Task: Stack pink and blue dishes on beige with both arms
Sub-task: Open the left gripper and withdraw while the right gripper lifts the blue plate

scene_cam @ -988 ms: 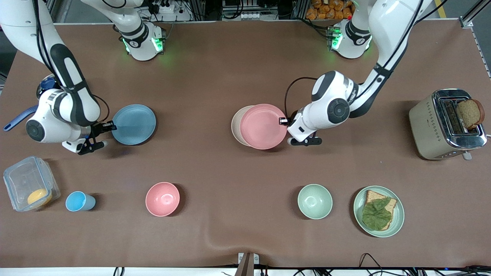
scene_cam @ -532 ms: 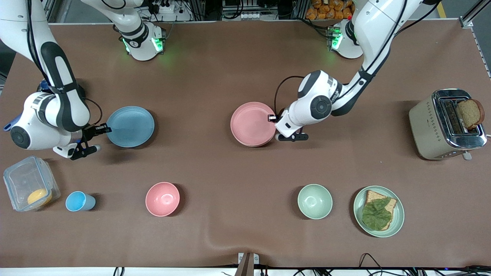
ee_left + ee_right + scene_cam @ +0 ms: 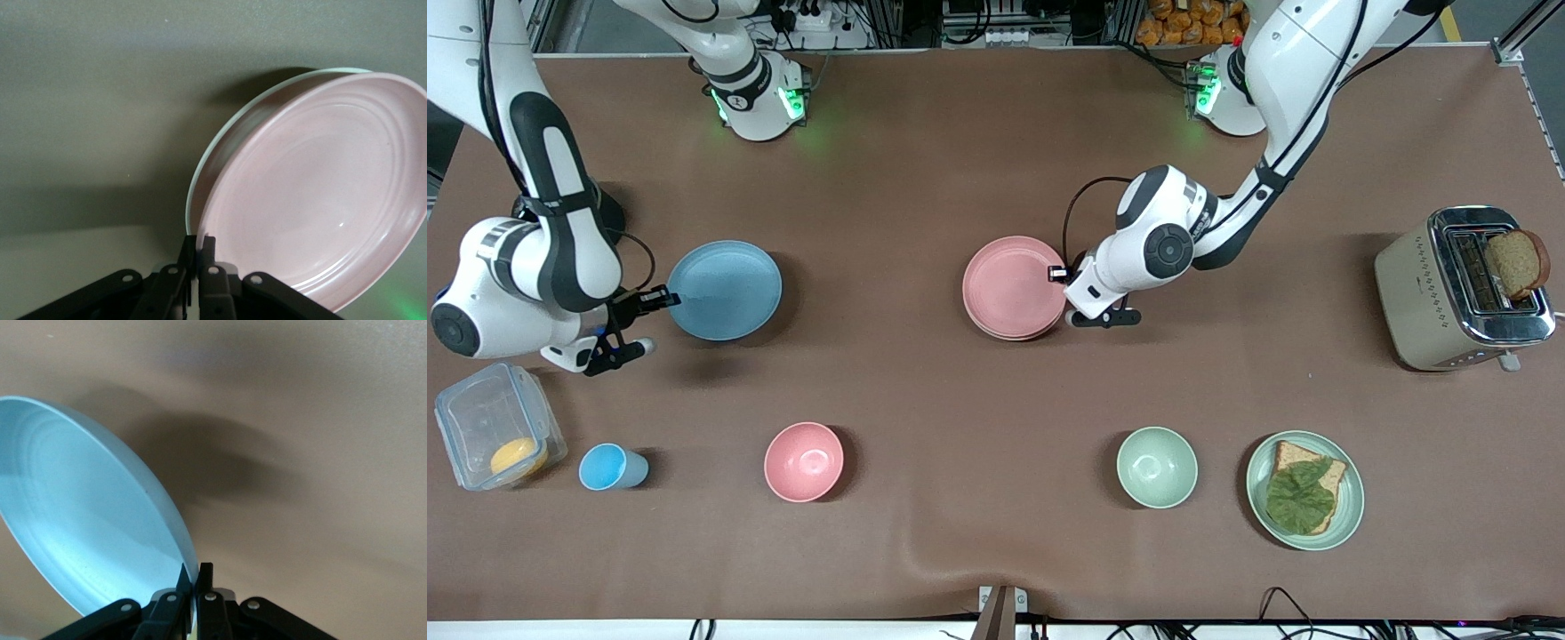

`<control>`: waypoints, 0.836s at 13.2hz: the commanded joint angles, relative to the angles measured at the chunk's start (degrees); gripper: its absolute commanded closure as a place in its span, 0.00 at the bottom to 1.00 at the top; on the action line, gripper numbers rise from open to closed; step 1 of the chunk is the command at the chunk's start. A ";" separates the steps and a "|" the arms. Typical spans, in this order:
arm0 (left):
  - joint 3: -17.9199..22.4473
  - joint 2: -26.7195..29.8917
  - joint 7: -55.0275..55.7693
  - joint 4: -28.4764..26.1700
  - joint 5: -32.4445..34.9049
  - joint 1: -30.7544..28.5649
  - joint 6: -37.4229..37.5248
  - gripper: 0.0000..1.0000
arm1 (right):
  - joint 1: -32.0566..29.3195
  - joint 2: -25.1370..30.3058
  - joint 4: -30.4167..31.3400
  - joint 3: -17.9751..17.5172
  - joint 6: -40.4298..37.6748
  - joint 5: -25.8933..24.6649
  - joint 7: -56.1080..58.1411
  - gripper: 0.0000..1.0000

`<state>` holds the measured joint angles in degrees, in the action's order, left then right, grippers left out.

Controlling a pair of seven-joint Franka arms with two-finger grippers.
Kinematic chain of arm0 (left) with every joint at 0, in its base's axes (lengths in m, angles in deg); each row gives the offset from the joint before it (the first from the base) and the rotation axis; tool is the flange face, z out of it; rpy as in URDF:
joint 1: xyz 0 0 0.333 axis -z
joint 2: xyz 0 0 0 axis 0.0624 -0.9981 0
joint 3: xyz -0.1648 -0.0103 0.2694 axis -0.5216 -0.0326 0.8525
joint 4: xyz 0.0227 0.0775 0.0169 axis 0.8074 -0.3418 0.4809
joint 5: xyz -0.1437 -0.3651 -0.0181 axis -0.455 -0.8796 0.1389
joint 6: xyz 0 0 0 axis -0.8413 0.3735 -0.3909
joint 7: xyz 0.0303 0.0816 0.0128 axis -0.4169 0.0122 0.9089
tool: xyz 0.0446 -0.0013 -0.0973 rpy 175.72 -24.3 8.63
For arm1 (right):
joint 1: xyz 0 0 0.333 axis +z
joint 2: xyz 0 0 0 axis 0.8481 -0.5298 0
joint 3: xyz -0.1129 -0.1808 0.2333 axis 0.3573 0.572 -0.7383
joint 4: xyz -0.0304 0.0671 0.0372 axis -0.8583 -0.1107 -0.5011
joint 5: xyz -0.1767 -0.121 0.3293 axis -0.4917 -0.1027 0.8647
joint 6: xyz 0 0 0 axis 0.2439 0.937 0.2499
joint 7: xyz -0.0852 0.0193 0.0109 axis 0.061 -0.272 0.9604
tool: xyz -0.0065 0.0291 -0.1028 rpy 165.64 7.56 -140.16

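Note:
The pale pink plate (image 3: 1014, 286) lies on the beige plate, covering it almost wholly. In the left wrist view only a pale rim of the beige plate (image 3: 220, 143) shows beside the pink plate (image 3: 320, 193). My left gripper (image 3: 1060, 276) is shut on the pink plate's rim at the side toward the left arm's end, seen close up as the left gripper (image 3: 201, 243). The light blue plate (image 3: 725, 290) hangs tilted just above the table, its shadow under it. My right gripper (image 3: 660, 300) is shut on its rim; the right wrist view shows the blue plate (image 3: 87, 520) and the right gripper (image 3: 193, 577).
Nearer the front camera stand a clear container (image 3: 494, 436), a small blue cup (image 3: 609, 467), a deep pink bowl (image 3: 804, 461), a green bowl (image 3: 1157, 467) and a green plate (image 3: 1352, 520) with a sandwich. A toaster (image 3: 1432, 293) with bread stands at the left arm's end.
The left gripper slid the pink plate over the beige plate until it covered it, then held still. The right gripper carried the blue plate a little toward the right arm's end.

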<state>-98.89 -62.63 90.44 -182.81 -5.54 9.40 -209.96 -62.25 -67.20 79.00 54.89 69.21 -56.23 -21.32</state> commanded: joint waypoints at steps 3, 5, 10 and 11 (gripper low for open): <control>-0.15 -0.35 0.27 -1.21 -0.87 0.06 -2.46 1.00 | 1.95 -1.49 -5.37 0.22 -6.76 2.33 -3.06 1.00; -0.15 -0.79 0.27 -1.21 -0.87 0.06 -3.24 1.00 | 2.57 -1.49 -7.82 0.22 -9.13 2.50 -4.64 1.00; -0.15 -1.49 0.36 -0.33 -0.61 0.24 -3.86 0.00 | 4.51 -1.66 -11.87 0.22 -13.97 3.38 -7.73 1.00; -0.24 -1.14 0.36 -0.33 -0.52 0.06 -3.78 0.00 | 4.51 -1.66 -12.14 0.22 -14.33 3.64 -7.73 1.00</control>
<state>-98.90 -64.03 90.44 -183.52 -5.54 9.44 -213.17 -57.95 -67.48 69.52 54.82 56.98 -53.86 -28.19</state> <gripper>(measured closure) 0.674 0.952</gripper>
